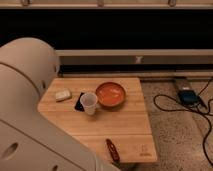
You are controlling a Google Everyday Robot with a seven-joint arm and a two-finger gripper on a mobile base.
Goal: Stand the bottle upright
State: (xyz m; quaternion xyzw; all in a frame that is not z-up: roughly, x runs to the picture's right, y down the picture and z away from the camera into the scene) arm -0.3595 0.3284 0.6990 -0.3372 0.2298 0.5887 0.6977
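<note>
The bottle does not show in the camera view; it is hidden or out of frame. My gripper is out of view as well. Only the big white shell of my arm [27, 105] appears, filling the left side and covering the wooden table's [125, 127] left and near-left part.
On the table stand an orange bowl [110, 93] and a translucent plastic cup [89, 103], with a flat dark object [79, 102] beside the cup. A small pale block [63, 94] lies at the left and a reddish-brown item [112, 149] near the front edge. Cables and a blue device [188, 96] lie on the floor at right.
</note>
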